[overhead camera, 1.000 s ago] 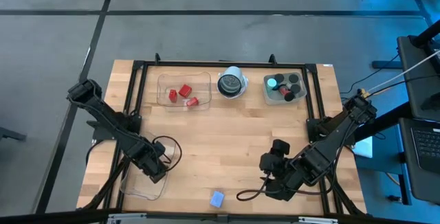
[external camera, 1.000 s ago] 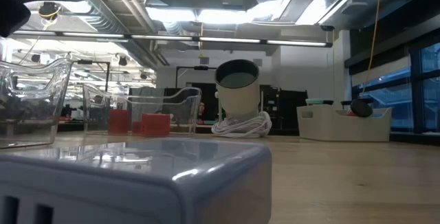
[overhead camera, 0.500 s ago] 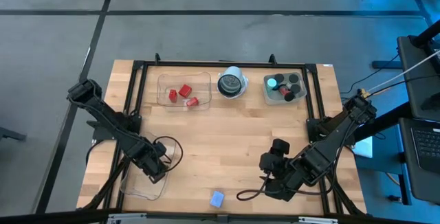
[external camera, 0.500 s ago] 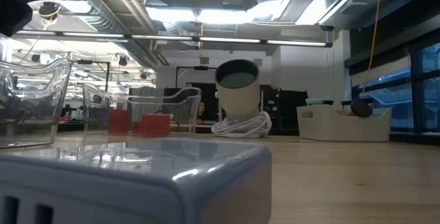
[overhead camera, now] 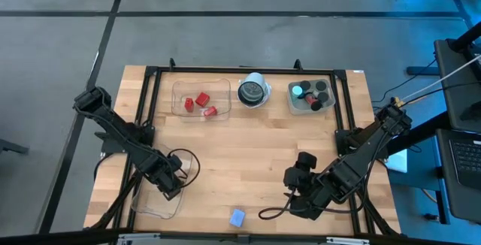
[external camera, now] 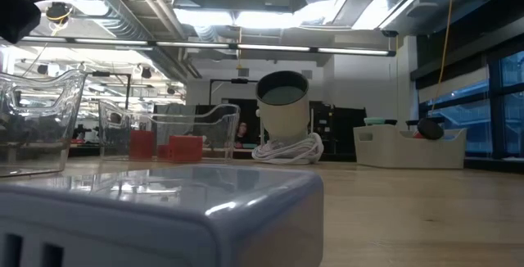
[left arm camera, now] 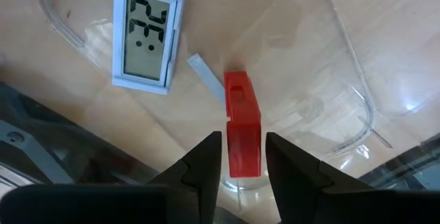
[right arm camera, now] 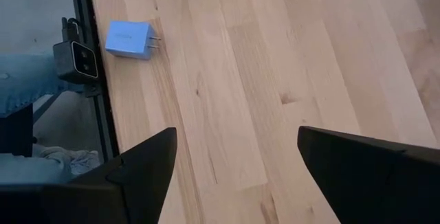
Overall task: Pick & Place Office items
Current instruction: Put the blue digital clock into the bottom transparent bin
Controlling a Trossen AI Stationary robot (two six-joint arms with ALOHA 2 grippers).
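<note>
So the red block [left arm camera: 242, 124] sat inside the clear tray [left arm camera: 344, 80] at the table's front-left, right between the left gripper [left arm camera: 242, 157]'s fingers, which looked barely parted around it; can't tell if they actually gripped it. A small digital clock [left arm camera: 148, 33] lay beside it. The right gripper [right arm camera: 234, 159] hung wide open over bare wood near a pale-blue plug [right arm camera: 130, 40].

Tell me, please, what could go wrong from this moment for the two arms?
The red block sits between the left gripper fingers above the clear tray; on release it may land on the small display or stick to a finger. The right gripper, open, is off to one side of the blue plug at the table edge; a poor approach might nudge it off.
</note>
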